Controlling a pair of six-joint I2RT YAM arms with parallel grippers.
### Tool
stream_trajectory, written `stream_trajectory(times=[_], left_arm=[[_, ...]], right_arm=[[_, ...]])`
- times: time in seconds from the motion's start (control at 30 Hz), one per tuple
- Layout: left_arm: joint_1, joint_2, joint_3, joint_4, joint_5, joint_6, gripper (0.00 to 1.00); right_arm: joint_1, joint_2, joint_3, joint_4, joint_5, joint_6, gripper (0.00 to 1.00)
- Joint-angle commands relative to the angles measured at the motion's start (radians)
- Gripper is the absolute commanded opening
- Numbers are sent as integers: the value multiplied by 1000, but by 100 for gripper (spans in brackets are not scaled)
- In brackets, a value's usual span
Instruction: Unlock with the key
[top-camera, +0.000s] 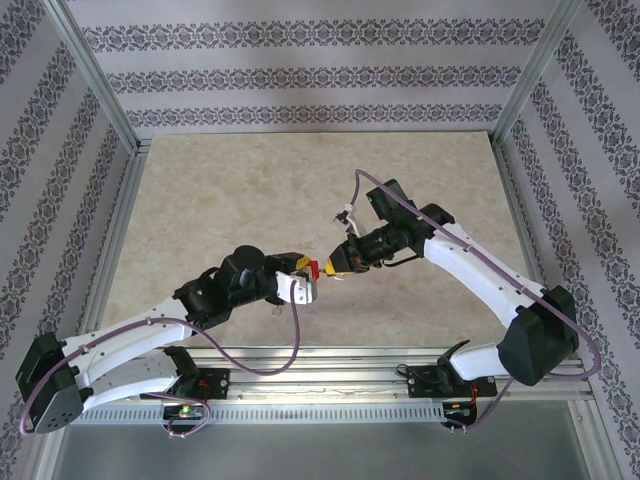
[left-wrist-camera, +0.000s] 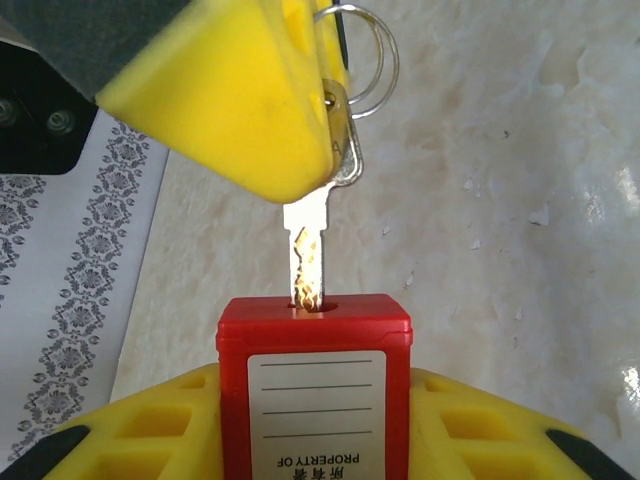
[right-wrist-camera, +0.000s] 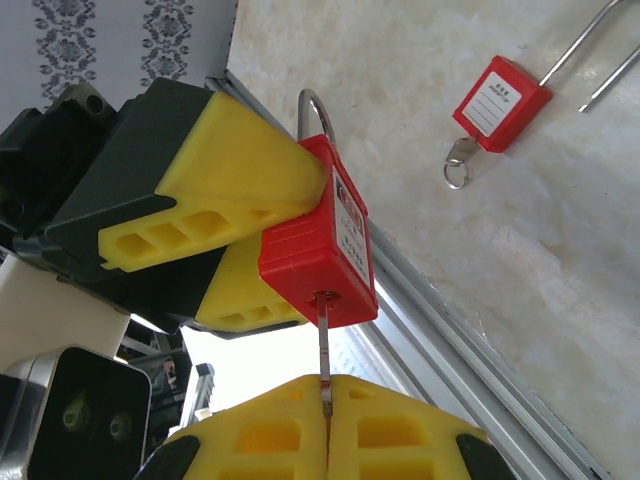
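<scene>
Top external view has both arms reaching inward over the table (top-camera: 250, 190). The left arm (top-camera: 150, 345) stretches low from the near left and the right arm (top-camera: 480, 275) bends back toward it, so their tips meet mid-table. The left gripper (top-camera: 303, 283) clamps the red padlock (left-wrist-camera: 315, 340) by its body, held off the surface. The right gripper (top-camera: 338, 262) is pinched together on the head of the key (left-wrist-camera: 307, 255), whose blade enters the keyhole (left-wrist-camera: 318, 300). How deep it goes cannot be told. A yellow finger leaves most of the shackle (right-wrist-camera: 312, 110) in view.
</scene>
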Motion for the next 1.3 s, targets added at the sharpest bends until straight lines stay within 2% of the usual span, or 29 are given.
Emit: stream_trajectory(times=[0.0,0.1,0.33,0.63,0.77,1.0,1.17,1.27], left_arm=[[-74,21,105,105,219,50,0],[-74,46,167,25,268,-1,0],[-63,41,203,12,323,-106,0],[-43,-6,139,177,327,-217,0],[-43,-13,106,320,311,-262,0],[-44,20,129,369,336,-269,0],[-48,2,73,449,215,-189,0],[-49,21,18,577,89,-116,0]], right_arm=[[38,49,39,91,106,-24,0],[85,56,40,82,162,-73,0],[117,76,17,68,222,-177,0],[68,24,-50,195,80,-122,0],[67,31,-46,192,58,-110,0],[51,44,-40,225,35,-70,0],[10,35,-50,283,35,50,0],[-38,34,-95,415,19,267,0]])
